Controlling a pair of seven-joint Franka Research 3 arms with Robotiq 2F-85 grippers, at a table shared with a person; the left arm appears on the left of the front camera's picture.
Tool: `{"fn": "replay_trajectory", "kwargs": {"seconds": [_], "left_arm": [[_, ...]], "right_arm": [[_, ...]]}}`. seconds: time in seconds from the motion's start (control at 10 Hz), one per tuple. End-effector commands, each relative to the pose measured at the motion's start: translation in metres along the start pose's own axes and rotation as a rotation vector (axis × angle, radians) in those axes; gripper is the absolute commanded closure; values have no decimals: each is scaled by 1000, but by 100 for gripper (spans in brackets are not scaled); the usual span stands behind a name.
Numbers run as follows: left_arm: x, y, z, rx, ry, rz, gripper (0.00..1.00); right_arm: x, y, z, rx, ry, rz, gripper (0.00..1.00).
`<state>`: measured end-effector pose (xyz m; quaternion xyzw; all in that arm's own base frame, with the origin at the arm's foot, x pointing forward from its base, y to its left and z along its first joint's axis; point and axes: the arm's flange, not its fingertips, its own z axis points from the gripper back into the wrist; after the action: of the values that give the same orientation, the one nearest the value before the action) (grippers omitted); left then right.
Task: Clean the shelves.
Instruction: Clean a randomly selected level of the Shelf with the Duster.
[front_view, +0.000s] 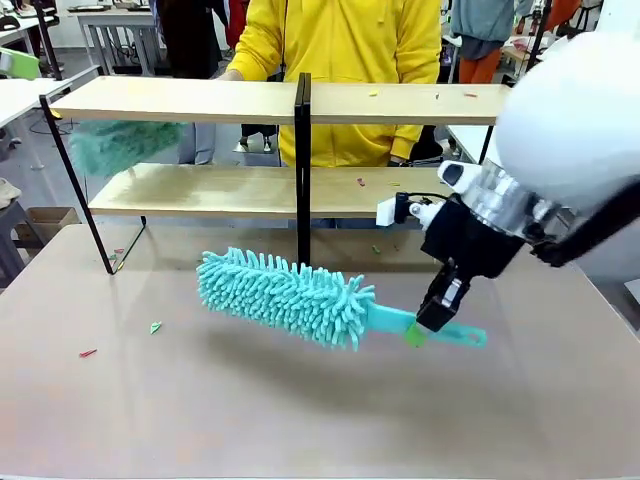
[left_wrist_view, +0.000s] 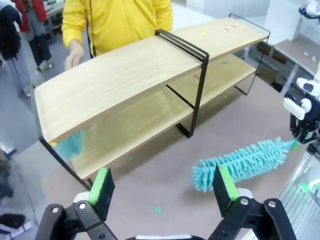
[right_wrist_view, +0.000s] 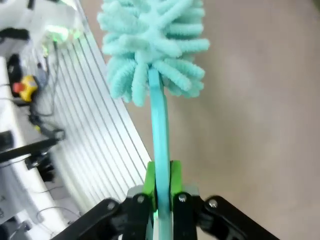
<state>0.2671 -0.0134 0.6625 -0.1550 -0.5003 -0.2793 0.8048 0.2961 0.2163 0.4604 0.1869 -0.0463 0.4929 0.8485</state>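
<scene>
The shelves (front_view: 200, 100) (left_wrist_view: 130, 75) are two long light-wood boards on a thin black frame, standing across the far side of the table. Small coloured bits lie on the top board (front_view: 372, 93) and the lower board (front_view: 360, 182). My right gripper (front_view: 426, 322) (right_wrist_view: 161, 182) is shut on the flat handle of a teal fluffy duster (front_view: 285, 295) (right_wrist_view: 152, 45) (left_wrist_view: 240, 162), which hangs just above the tabletop in front of the shelves. My left gripper (left_wrist_view: 164, 185) is open above the table with nothing between its fingers. A blurred teal fluffy thing (front_view: 120, 145) (left_wrist_view: 70, 145) is at the shelves' left end, between the boards.
A person in a yellow top (front_view: 340, 40) stands behind the shelves, one hand (left_wrist_view: 75, 52) near the top board's far edge. Small scraps (front_view: 155, 326) lie on the grey-brown tabletop (front_view: 300, 420). White tables stand to the left and right.
</scene>
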Motion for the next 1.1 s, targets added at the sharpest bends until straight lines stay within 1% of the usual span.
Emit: {"fn": "replay_trajectory", "kwargs": {"seconds": [0.0,0.1,0.2,0.3,0.4,0.5,0.6,0.7,0.8,0.9,1.0], "left_arm": [[1,-2,1,14,1,5,0],[1,-2,1,14,1,5,0],[1,-2,1,14,1,5,0],[1,-2,1,14,1,5,0],[1,-2,1,14,1,5,0],[1,-2,1,14,1,5,0],[1,-2,1,14,1,5,0],[1,-2,1,14,1,5,0],[1,-2,1,14,1,5,0],[1,-2,1,14,1,5,0],[1,-2,1,14,1,5,0]], "right_arm": [[-8,4,-8,26,-23,2,88],[0,0,0,0,0,0,88],[22,-7,-17,-10,49,-17,88],[47,-19,-33,-7,66,-21,88],[63,-30,-45,-12,65,-36,88],[75,-41,-56,-25,52,-77,88],[86,-43,-67,-65,39,-124,88],[93,-45,-73,-73,1,-149,88],[99,-44,-78,-113,-14,-161,88],[103,-46,-81,-127,-33,-196,88],[115,-47,-89,-149,-40,-231,88]]}}
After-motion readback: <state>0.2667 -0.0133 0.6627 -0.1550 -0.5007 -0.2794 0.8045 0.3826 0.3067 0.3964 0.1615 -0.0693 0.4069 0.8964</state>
